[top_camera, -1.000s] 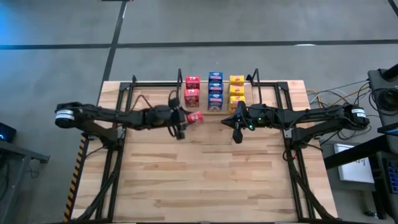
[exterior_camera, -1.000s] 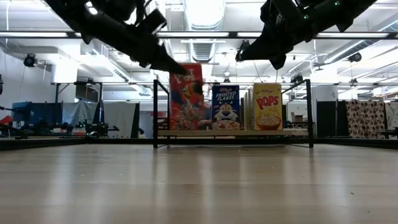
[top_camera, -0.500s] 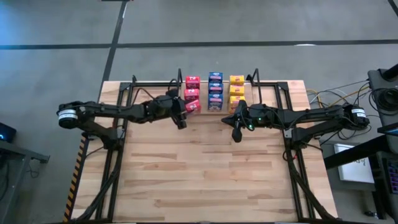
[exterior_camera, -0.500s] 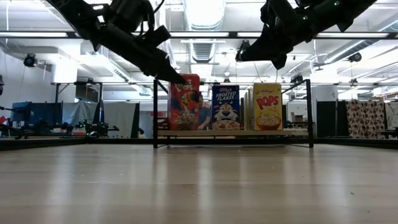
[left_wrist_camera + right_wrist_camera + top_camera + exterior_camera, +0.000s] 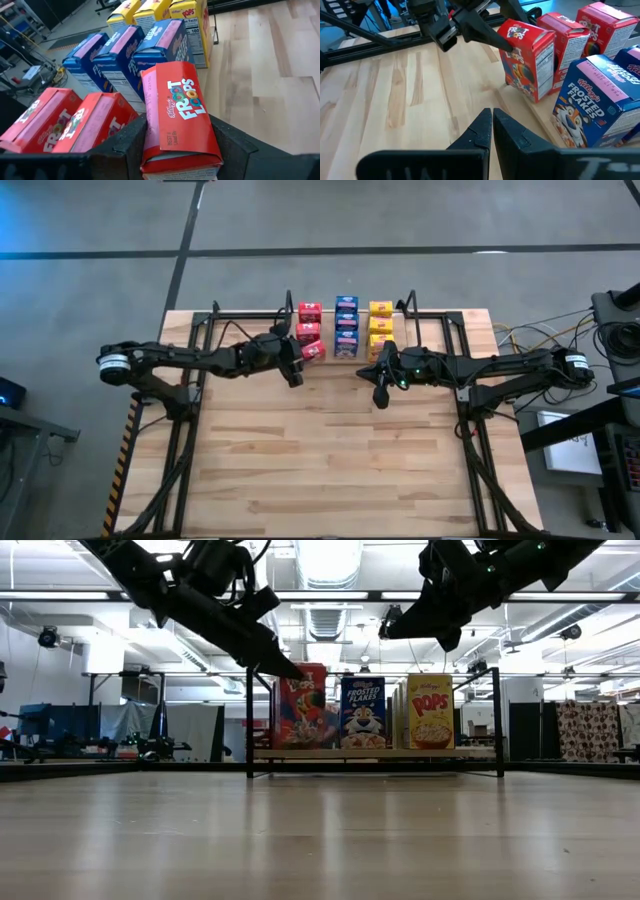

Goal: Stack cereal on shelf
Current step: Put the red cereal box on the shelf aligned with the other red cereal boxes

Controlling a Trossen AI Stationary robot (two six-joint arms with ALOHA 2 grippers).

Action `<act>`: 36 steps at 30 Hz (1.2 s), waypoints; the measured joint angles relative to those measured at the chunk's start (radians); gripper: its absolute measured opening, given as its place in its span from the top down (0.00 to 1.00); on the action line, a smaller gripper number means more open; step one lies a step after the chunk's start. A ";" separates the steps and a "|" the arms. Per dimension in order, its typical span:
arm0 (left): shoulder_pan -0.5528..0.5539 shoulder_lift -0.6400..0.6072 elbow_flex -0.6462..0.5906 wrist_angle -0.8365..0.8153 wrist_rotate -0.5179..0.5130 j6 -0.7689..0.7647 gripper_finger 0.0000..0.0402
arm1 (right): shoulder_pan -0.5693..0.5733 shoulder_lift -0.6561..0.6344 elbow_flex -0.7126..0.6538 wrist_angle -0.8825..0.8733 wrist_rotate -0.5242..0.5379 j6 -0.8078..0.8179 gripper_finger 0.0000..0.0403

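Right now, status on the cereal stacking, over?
Left gripper shut on third red box, at the shelf's red row. Right gripper shut, empty, hovering nearby. Nothing blocking.

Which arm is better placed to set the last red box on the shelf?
Left: its pincer already holds the red box at the shelf. The right pincer is shut, empty.

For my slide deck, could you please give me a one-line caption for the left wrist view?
Left gripper holds the third red Froot Loops box at the front of the red row.
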 joint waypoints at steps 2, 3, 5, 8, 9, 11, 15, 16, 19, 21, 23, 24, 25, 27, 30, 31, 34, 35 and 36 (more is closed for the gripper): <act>0.000 0.004 0.000 0.004 0.000 0.002 0.60 | 0.000 0.000 0.000 0.000 0.000 0.000 0.98; 0.000 0.005 0.001 0.004 0.000 0.001 0.60 | 0.000 0.000 0.000 0.000 0.000 0.000 0.98; 0.000 0.005 0.003 0.001 0.000 -0.001 0.60 | 0.000 0.000 0.000 0.000 0.000 0.000 0.98; 0.000 0.004 0.005 -0.005 -0.002 -0.005 0.59 | 0.000 0.000 0.000 -0.001 0.000 0.000 0.98; 0.000 0.004 0.006 -0.006 -0.006 -0.007 0.59 | 0.000 0.000 0.000 -0.001 0.000 0.000 0.98; 0.000 0.004 0.007 -0.010 -0.020 -0.015 0.57 | 0.000 0.000 0.000 -0.001 0.000 0.000 0.98; 0.000 0.004 0.007 -0.011 -0.025 -0.028 0.52 | 0.000 0.000 0.000 -0.001 0.000 0.000 0.98; 0.000 0.004 0.007 -0.011 -0.025 -0.032 0.50 | 0.000 0.000 0.000 -0.001 0.000 0.000 0.98; 0.001 0.006 0.007 -0.014 -0.050 -0.039 0.47 | 0.000 0.000 0.000 -0.001 0.000 0.000 0.98; 0.002 0.006 0.006 -0.021 -0.069 -0.047 0.45 | 0.000 0.000 0.000 -0.001 0.000 0.002 0.98; 0.002 0.008 0.003 -0.032 -0.085 -0.054 0.44 | 0.000 0.000 0.000 -0.001 0.000 0.003 0.98; 0.002 0.009 0.002 -0.035 -0.097 -0.056 0.43 | 0.000 0.000 0.000 -0.001 0.000 0.003 0.98; 0.002 0.009 0.002 -0.033 -0.108 -0.060 0.43 | 0.000 0.000 0.000 -0.001 0.000 0.003 0.98; 0.002 0.009 0.002 -0.022 -0.131 -0.060 0.43 | 0.000 0.000 0.000 -0.001 0.000 0.003 0.98; 0.002 0.009 0.002 -0.022 -0.132 -0.059 0.43 | 0.000 0.000 0.000 -0.001 0.000 0.003 0.98; 0.002 0.009 0.002 -0.021 -0.132 -0.059 0.43 | 0.000 0.000 0.000 -0.001 0.000 0.003 0.98; 0.001 0.008 0.002 -0.020 -0.132 -0.059 0.43 | 0.000 0.000 0.000 -0.001 0.000 0.003 0.98; 0.001 0.008 0.002 -0.019 -0.132 -0.061 0.43 | 0.000 0.000 0.000 0.000 0.000 0.003 0.98; 0.001 0.007 0.002 -0.018 -0.132 -0.062 0.43 | 0.000 0.000 0.000 -0.001 0.000 0.003 0.98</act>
